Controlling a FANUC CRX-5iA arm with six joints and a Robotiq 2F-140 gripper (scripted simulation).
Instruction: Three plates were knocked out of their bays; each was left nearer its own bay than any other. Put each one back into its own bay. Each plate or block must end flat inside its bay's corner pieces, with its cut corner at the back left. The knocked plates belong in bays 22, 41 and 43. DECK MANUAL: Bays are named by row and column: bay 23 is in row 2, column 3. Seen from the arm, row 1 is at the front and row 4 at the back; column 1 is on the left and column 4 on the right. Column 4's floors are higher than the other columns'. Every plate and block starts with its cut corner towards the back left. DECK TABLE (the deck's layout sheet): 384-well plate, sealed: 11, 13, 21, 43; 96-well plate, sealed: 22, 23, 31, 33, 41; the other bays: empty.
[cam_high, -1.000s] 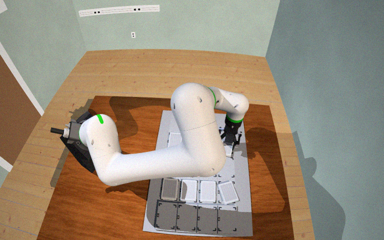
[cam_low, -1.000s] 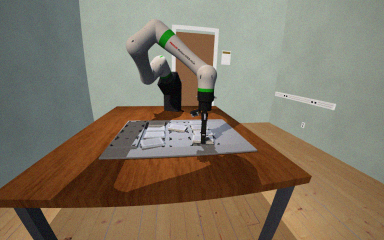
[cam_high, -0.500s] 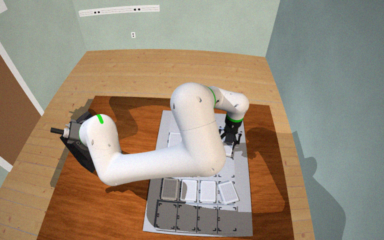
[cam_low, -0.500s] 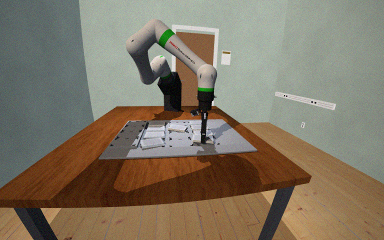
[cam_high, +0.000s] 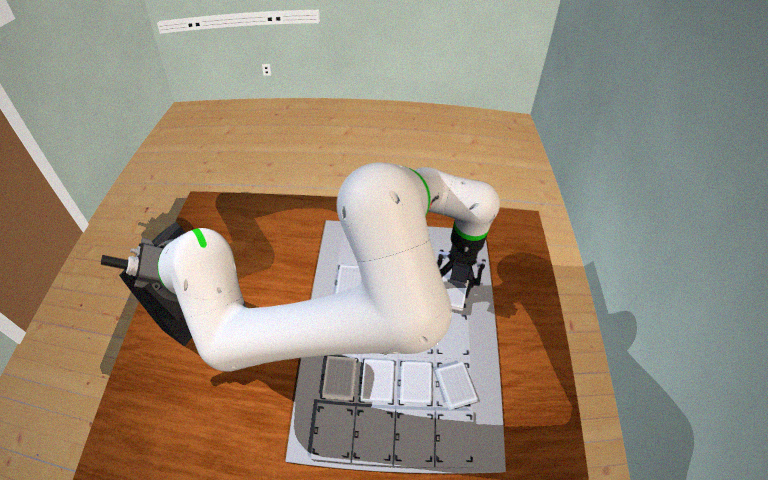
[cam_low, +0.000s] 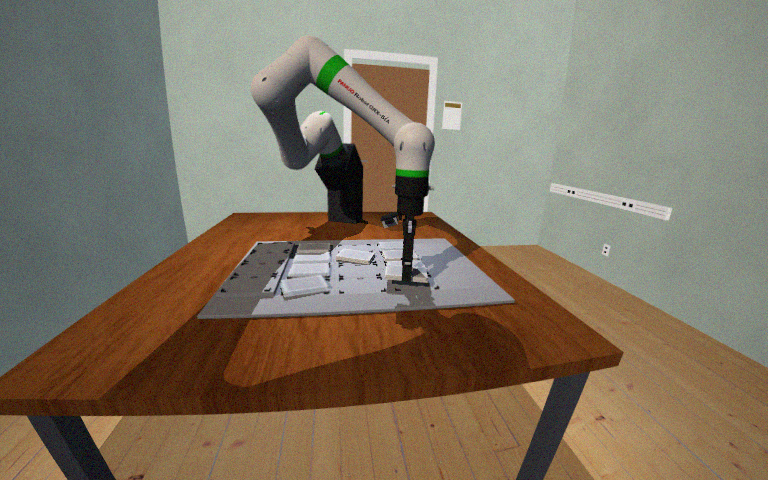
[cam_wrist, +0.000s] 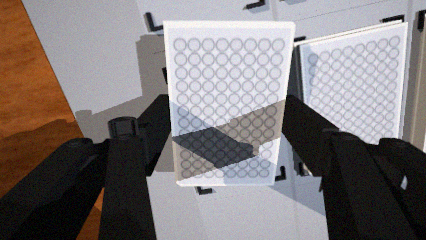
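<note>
My gripper (cam_high: 459, 288) (cam_low: 408, 278) (cam_wrist: 225, 111) is shut on a sealed 96-well plate (cam_high: 457, 298) (cam_low: 420, 277) (cam_wrist: 227, 65), gripping its long sides. It holds the plate level and low over the grey deck (cam_high: 487, 350) (cam_low: 464, 294), at the back-left bay, among black corner pieces (cam_wrist: 202, 190). A second 96-well plate (cam_wrist: 355, 82) (cam_low: 396, 254) lies in the bay beside it. A 384-well plate (cam_high: 455, 384) (cam_low: 304, 286) lies skewed by the back bay of column 3. Another white plate (cam_low: 355, 255) lies askew in the middle of the deck; the arm hides it in the top view.
Three more plates (cam_high: 416, 382) (cam_high: 377, 380) (cam_high: 339, 376) lie in a row in column 3. The raised dark bays of column 4 (cam_high: 373, 433) (cam_low: 254, 271) hold nothing. The arm's base (cam_high: 158, 283) (cam_low: 342, 186) stands on the wooden table (cam_high: 237, 271) in front of the deck.
</note>
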